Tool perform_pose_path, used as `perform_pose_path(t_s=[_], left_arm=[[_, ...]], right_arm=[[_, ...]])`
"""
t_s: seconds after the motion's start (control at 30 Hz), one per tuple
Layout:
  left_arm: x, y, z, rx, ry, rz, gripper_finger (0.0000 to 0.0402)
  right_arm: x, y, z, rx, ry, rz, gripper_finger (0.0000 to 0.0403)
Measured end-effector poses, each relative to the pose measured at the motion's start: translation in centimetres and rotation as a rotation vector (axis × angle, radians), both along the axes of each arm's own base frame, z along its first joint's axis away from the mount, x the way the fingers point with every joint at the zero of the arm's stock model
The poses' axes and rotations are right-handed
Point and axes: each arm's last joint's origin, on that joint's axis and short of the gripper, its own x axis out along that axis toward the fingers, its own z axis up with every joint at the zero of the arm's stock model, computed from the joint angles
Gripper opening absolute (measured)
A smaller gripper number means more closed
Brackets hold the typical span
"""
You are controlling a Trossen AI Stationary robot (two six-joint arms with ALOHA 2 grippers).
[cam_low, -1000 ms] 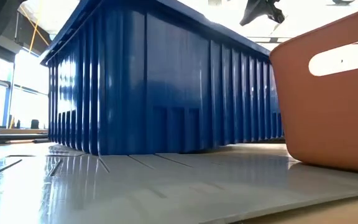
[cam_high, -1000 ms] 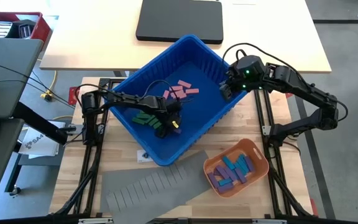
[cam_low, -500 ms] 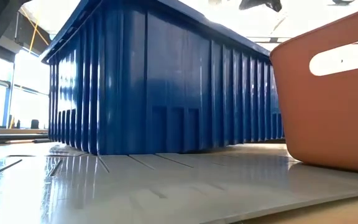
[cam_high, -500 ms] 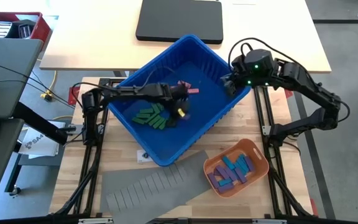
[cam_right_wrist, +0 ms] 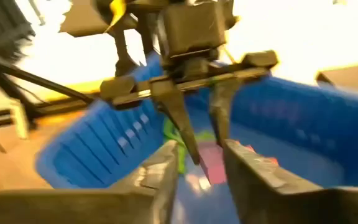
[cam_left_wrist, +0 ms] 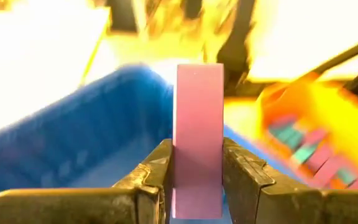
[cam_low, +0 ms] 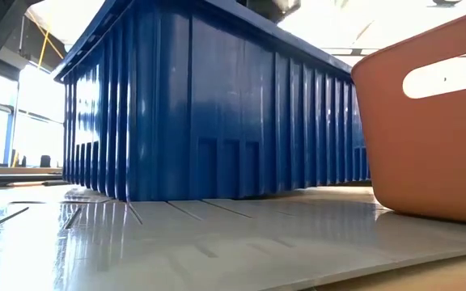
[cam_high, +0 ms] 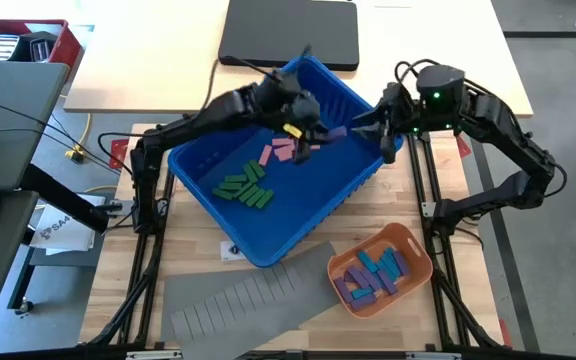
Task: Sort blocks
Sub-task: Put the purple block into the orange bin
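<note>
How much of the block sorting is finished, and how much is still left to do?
Partly done. The orange basket already holds a pile of purple and blue blocks. Right now the left gripper pinches one purple block above the blue bin, and the right gripper is open, facing it close by, perhaps for a handover. Left in the bin: green blocks and a few pink blocks.

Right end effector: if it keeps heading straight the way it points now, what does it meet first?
Most likely the purple block held in the left end effector, which faces the right end effector head-on over the blue bin. Depth is unclear, so how near they are cannot be told.
</note>
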Motion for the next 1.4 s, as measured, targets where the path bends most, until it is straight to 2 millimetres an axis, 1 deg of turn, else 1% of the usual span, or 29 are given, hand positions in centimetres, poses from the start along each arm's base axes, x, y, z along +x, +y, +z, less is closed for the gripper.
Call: perform_pose_path(t_s=[0.1, 0.17, 0.27, 0.33, 0.5, 0.77, 0.97, 1.17, 1.27, 1.4], left_arm=[[-0.2, 0.0, 2.6, -0.032, -0.143, -0.074, 0.009], [-0.3, 0.1, 3.9, -0.06, -0.231, -0.113, 0.009], [-0.4, 0.3, 5.1, -0.076, -0.323, -0.147, 0.009], [-0.4, 0.3, 5.4, -0.077, -0.353, -0.164, 0.009], [-0.4, 0.4, 5.5, -0.084, -0.362, -0.173, 0.009], [-0.5, 0.5, 5.5, -0.099, -0.364, -0.208, 0.009], [-0.5, 0.5, 5.4, -0.121, -0.358, -0.255, 0.009], [-0.4, 0.4, 5.7, -0.109, -0.383, -0.268, 0.009], [-0.7, 0.3, 6.1, -0.102, -0.401, -0.275, 0.009], [-0.6, 0.3, 5.9, -0.108, -0.389, -0.269, 0.009]], right_arm=[[0.2, 0.1, 0.9, -0.026, -0.085, 0.074, 0.0166], [0.4, 0.1, 1.3, -0.033, -0.132, 0.103, 0.0196], [0.6, 0.2, 2.1, -0.07, -0.21, 0.113, 0.0228], [0.8, 0.2, 2.6, -0.095, -0.262, 0.112, 0.0238], [1.1, 0.5, 3.6, -0.155, -0.358, 0.091, 0.024], [1.4, 1.3, 2.7, -0.089, -0.276, 0.11, 0.0241], [1.5, 2.0, 2.3, -0.102, -0.226, 0.059, 0.024], [1.5, 2.1, 2.0, -0.084, -0.196, 0.005, 0.024], [1.6, 2.0, 2.1, -0.087, -0.208, -0.01, 0.024], [1.2, 2.1, 2.9, -0.106, -0.284, -0.008, 0.024]])
